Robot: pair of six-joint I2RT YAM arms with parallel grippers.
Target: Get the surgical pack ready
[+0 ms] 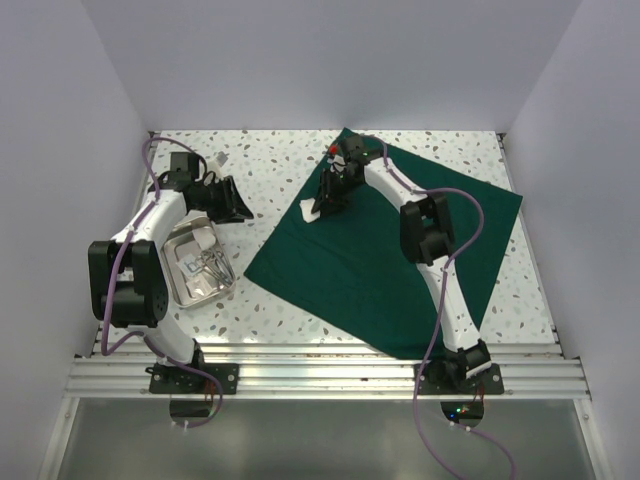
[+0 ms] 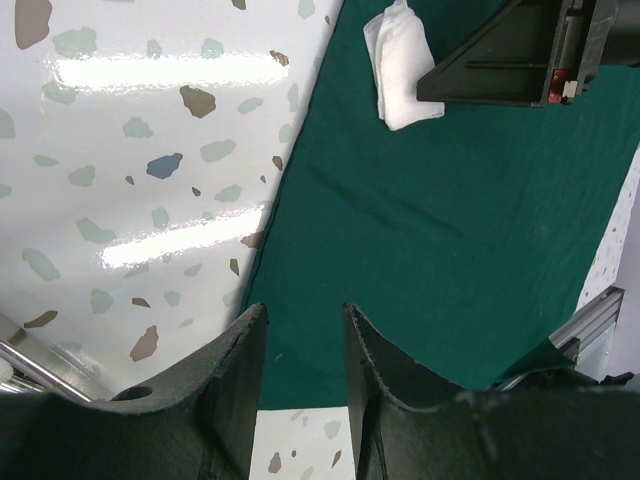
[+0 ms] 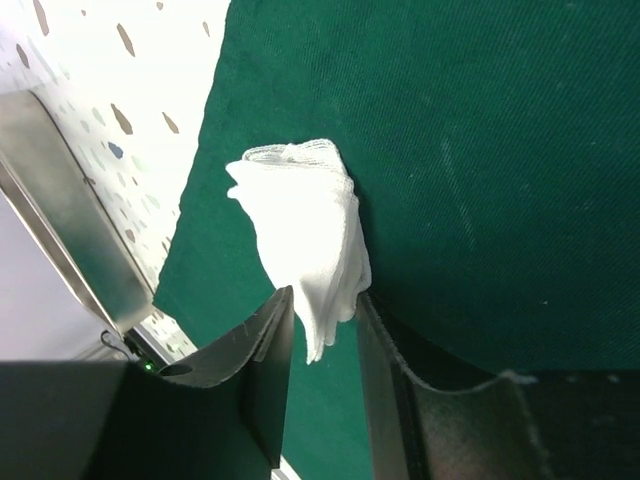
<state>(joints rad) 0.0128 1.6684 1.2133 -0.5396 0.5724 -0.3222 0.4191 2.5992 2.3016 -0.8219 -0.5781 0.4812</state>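
The dark green cloth (image 1: pixel 400 270) (image 2: pixel 420 230) (image 3: pixel 480 150) lies flat on the speckled table. A white gauze square (image 1: pixel 311 212) (image 2: pixel 403 65) (image 3: pixel 300 230) rests about midway along the cloth's left edge. My right gripper (image 1: pixel 328 200) (image 3: pixel 327 292) is lowered there, its fingertips pressed on both sides of the gauze's bunched near edge. The shiny steel tray (image 1: pixel 186 292) (image 3: pixel 60 210) sits left of the cloth and holds silver scissors (image 1: pixel 212 266). Above the table just beyond the tray, my left gripper (image 1: pixel 235 205) (image 2: pixel 305 310) hovers open and empty.
White walls enclose the table on three sides. An aluminium rail (image 1: pixel 320 372) with both arm bases runs along the near edge.
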